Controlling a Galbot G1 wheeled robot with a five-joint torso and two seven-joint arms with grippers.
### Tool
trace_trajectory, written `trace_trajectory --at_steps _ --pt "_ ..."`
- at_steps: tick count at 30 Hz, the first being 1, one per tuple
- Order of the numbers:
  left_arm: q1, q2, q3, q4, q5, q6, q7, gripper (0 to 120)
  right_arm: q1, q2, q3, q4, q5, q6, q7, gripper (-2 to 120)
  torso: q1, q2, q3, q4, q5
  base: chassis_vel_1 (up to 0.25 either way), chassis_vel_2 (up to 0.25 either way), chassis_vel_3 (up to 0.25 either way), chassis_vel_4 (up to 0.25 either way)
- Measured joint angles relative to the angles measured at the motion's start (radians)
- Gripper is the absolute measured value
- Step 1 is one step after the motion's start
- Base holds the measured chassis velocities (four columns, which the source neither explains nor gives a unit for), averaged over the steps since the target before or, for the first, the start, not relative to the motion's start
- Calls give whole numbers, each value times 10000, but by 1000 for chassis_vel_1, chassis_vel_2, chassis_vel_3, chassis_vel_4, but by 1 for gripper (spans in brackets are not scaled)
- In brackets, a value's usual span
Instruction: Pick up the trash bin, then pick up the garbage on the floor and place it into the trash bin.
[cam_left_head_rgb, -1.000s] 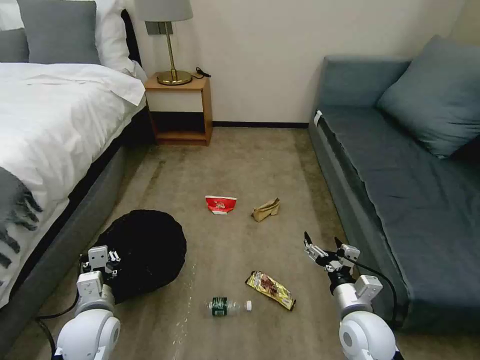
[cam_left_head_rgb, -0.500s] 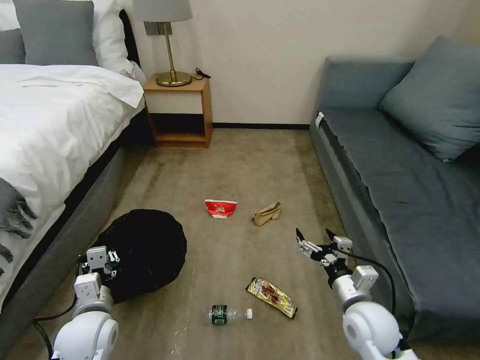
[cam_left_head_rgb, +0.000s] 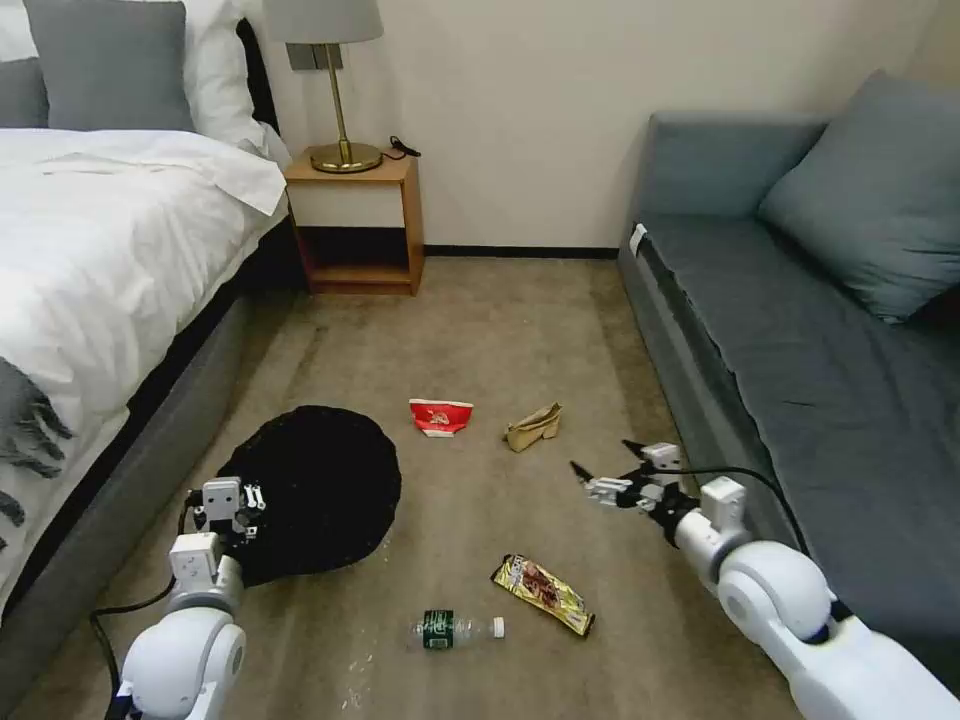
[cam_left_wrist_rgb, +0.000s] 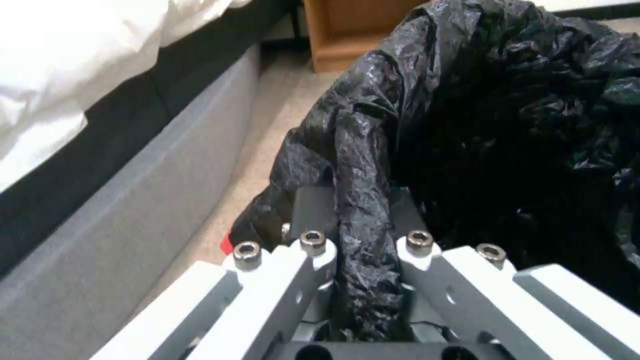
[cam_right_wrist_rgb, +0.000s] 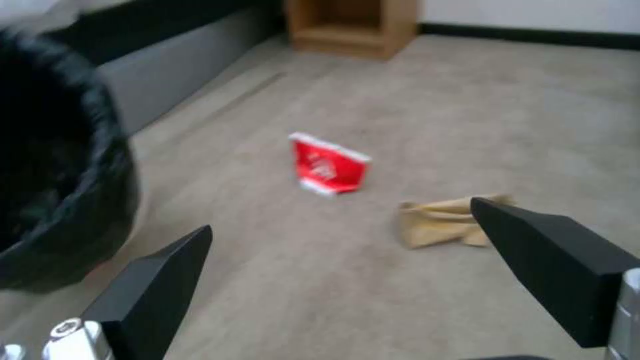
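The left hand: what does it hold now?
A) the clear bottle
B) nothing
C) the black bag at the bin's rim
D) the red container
C: in the left wrist view the left hand is shut on a fold of the black bag at the rim of the bin.

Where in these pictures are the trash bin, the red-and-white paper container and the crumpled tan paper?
trash bin (cam_left_head_rgb: 320, 480): head view, on its black bag lining.
red-and-white paper container (cam_left_head_rgb: 441, 416): head view, on its red face.
crumpled tan paper (cam_right_wrist_rgb: 440, 224): right wrist view, on its creased middle.
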Motion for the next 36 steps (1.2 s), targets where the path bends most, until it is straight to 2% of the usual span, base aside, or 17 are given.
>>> trace_trajectory --at_steps 5,6,10,21,27,36 --pt "112 -39 -153 -201 60 36 -69 4 1514 44 -2467 -814 -102 -102 -131 100 0 0 0 0 0 0 0 0 0" --pt "112 -39 -153 -201 60 36 -69 4 1514 44 -2467 -814 -102 -102 -131 100 0 0 0 0 0 0 0 0 0" --pt "306 -4 -276 -325 148 37 -138 4 2198 306 -4059 -1544 -498 -78 -415 100 0 0 0 1 -1 0 0 0 0" --pt "415 -154 -202 -965 353 268 -626 4 3004 657 -5977 -2666 -1075 -18 -725 100 0 0 0 -2 -2 0 0 0 0" --pt "448 -304 -295 -1206 543 317 -735 4 3548 1134 -7231 -3778 -1736 -104 -862 100 0 0 0 -2 -1 0 0 0 0" --pt "662 -486 -290 -1620 497 316 -765 4 4296 1876 -8240 -4822 -1945 -30 -981 100 0 0 0 0 -1 0 0 0 0"
